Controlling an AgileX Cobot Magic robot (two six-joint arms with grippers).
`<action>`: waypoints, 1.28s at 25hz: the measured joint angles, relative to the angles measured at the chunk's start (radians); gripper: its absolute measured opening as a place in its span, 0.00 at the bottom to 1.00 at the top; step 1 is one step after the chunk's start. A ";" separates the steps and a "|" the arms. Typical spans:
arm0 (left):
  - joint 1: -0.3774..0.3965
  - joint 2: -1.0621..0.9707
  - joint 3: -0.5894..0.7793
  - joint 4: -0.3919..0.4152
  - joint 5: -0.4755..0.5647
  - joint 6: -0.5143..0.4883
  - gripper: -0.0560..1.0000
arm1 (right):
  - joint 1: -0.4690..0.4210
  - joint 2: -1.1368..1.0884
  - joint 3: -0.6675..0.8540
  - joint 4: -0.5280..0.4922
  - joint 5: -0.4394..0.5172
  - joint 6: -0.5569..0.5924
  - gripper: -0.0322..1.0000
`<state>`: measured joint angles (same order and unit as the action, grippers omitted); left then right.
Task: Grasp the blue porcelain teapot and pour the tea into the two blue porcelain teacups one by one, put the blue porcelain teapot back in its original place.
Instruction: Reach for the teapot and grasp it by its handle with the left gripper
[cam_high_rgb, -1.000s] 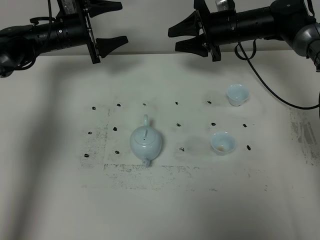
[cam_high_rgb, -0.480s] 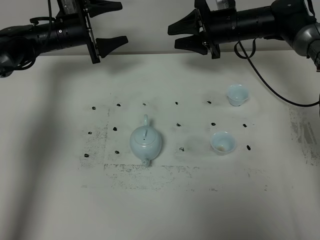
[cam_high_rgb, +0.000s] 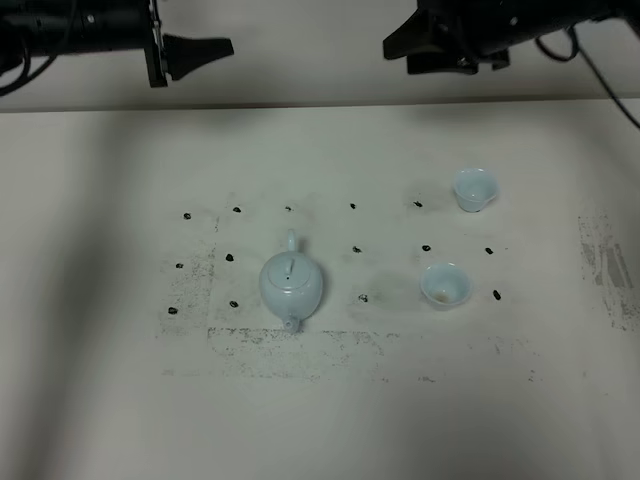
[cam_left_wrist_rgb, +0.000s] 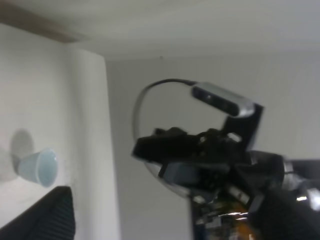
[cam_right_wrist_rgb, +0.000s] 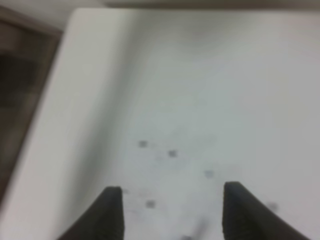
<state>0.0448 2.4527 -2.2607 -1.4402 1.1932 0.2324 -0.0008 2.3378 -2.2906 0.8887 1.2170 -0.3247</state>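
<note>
A pale, scuffed table (cam_high_rgb: 100, 400) is being shown from above, filling nearly the whole frame. Small black marks (cam_high_rgb: 357, 250) are being seen dotted across its middle.

Two black grippers are being held along the top edge. The left gripper (cam_high_rgb: 218, 25) is at the upper left, jaws spread and empty, with only one finger in frame. The right gripper (cam_high_rgb: 398, 57) is at the upper right, jaws also parted with nothing between them.

The blue porcelain teapot (cam_high_rgb: 292, 285) is being shown standing on the table just left of centre, well apart from both grippers and far below them. It is round and pale sky-blue, lid on, with its loop handle pointing to the top of the frame and its short spout to the bottom.

Two blue porcelain teacups are being shown upright at its right. The lower teacup (cam_high_rgb: 445, 286) is level with the pot, with a brownish trace inside. The upper teacup (cam_high_rgb: 474, 188) is higher and slightly further right.
</note>
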 joint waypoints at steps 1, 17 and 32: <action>0.000 -0.032 0.000 0.033 0.000 -0.002 0.77 | -0.001 -0.030 0.000 -0.054 0.001 0.000 0.49; 0.000 -0.416 0.000 0.916 0.002 -0.090 0.77 | 0.029 -0.465 0.172 -0.642 0.003 0.165 0.49; 0.000 -0.416 0.000 0.968 0.002 -0.093 0.77 | 0.029 -1.124 1.007 -0.889 0.006 0.272 0.49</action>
<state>0.0448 2.0372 -2.2607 -0.4725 1.1948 0.1397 0.0283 1.2134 -1.2834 0.0000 1.2233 -0.0532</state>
